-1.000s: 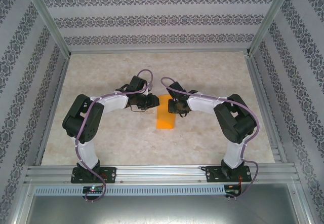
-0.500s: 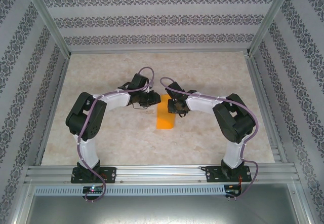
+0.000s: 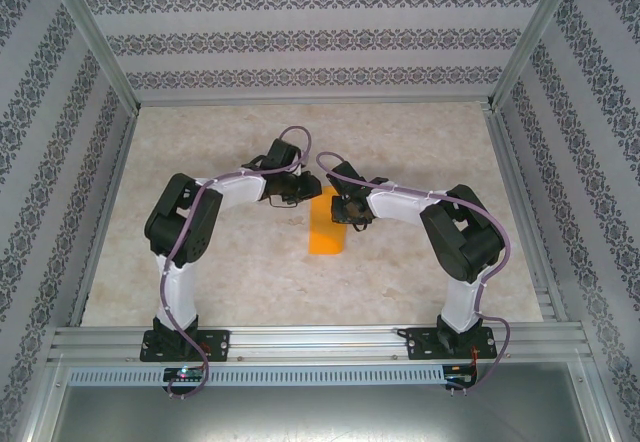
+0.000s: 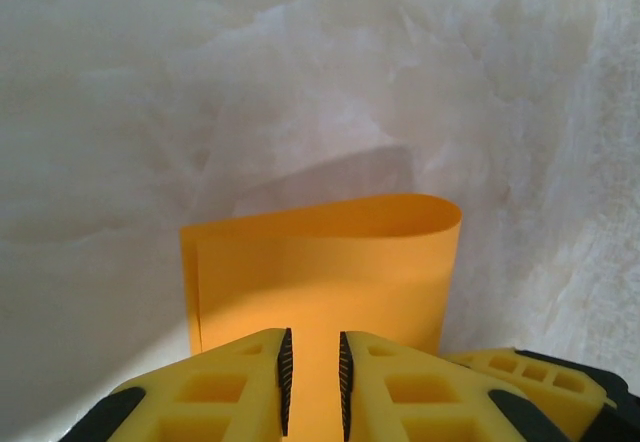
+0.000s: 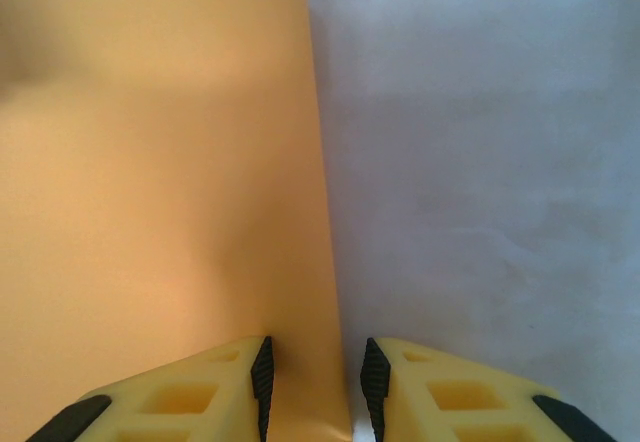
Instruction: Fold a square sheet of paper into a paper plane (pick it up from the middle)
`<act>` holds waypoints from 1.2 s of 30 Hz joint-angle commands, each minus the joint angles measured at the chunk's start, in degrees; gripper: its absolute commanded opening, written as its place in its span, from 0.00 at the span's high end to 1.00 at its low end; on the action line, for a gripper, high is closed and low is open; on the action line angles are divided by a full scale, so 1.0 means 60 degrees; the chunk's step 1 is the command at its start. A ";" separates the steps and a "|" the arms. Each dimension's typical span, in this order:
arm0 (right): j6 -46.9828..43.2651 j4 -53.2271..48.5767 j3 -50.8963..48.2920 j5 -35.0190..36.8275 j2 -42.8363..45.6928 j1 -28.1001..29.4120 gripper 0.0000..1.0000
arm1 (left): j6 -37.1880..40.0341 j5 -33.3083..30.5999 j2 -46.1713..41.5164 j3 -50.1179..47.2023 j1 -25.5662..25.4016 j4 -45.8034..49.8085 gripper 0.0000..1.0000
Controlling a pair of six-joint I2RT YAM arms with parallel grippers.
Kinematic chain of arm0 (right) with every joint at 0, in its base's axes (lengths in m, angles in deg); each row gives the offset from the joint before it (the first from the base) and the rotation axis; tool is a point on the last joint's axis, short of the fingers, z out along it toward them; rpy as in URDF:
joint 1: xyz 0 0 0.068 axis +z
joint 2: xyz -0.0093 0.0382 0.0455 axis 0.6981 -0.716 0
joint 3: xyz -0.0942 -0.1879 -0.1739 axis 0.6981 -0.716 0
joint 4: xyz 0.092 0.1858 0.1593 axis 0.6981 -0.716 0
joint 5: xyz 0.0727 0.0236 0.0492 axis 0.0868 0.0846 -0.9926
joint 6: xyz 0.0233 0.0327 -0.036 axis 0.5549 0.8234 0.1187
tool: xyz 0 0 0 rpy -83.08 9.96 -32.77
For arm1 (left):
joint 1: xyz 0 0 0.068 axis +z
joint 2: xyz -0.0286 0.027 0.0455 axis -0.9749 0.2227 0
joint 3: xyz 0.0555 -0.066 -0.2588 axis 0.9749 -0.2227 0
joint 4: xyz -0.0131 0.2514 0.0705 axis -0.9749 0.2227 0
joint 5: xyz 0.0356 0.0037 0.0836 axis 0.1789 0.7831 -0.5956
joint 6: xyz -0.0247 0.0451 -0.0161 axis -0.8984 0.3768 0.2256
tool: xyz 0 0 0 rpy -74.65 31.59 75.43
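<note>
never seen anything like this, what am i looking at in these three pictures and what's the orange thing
These are two robot arms bolted at the near edge of a marbled table: the left arm and the right arm. The wide picture comes from a fixed camera above and behind them. The two close-ups come from a camera on each wrist, so the yellow fingers at the bottom are the left hand and the right hand. The orange thing is a sheet of paper, folded over on itself, lying between the hands. It reaches in between each hand's fingers. The left fingers are almost closed, the right ones wider apart. Whether either truly grips it, I cannot tell.
</note>
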 commanded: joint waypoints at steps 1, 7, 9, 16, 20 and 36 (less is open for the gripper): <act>0.0246 -0.0529 -0.0290 0.0256 -0.0503 0.0033 0.66 | 0.0153 -0.0025 0.0299 0.0421 0.0026 0.0206 0.77; 0.0348 -0.0464 -0.0329 0.0210 -0.0493 0.0032 0.66 | 0.0326 0.0107 0.0640 0.0724 0.0066 0.0384 0.77; 0.0364 -0.0440 -0.0337 0.0210 -0.0510 0.0029 0.66 | 0.0365 0.0089 0.0722 0.0748 0.0074 0.0412 0.77; 0.0410 -0.0451 -0.0274 0.0208 -0.0605 0.0042 0.66 | 0.0585 0.0122 0.0946 0.0959 0.0152 0.0634 0.77; 0.0351 -0.0505 -0.0202 0.0258 -0.0678 0.0062 0.65 | 0.0641 0.0197 0.0994 0.1004 0.0181 0.0695 0.77; 0.0262 -0.0452 -0.0088 0.0050 -0.0327 0.0066 0.61 | 0.1003 0.0378 0.1235 0.1161 0.0246 0.1075 0.77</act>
